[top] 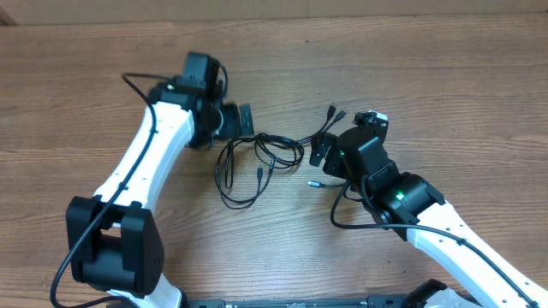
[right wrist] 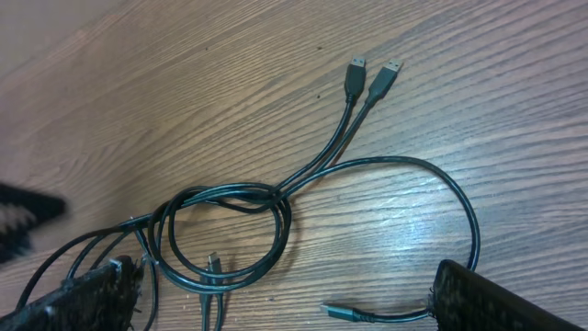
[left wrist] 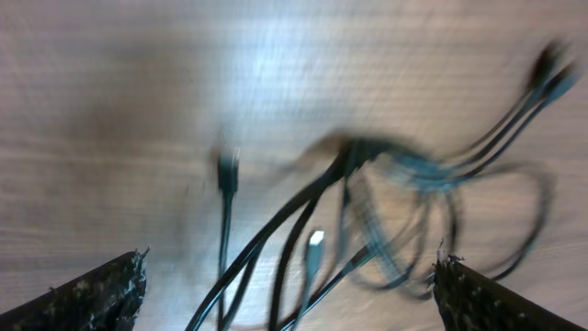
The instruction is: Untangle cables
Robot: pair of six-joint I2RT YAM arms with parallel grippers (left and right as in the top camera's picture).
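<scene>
Cables (top: 261, 158) are being seen lying looped and tangled on the wooden table (top: 411, 77), between the two arms. Left gripper (left wrist: 289, 285) is being held spread wide above the loops, nothing gripped. Right gripper (right wrist: 276, 308) is likewise being held apart, empty, over them

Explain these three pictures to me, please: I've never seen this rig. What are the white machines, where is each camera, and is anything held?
The white machines are two robot arms at a wooden table. The wide picture looks down from above; the other two come from cameras on each wrist, so dark fingertips show at their lower corners. On the table lie tangled cables, thin and black, with small plugs at the ends. The left gripper and right gripper both stand open, over the cables. Nothing is held. The left wrist picture is blurred.
</scene>
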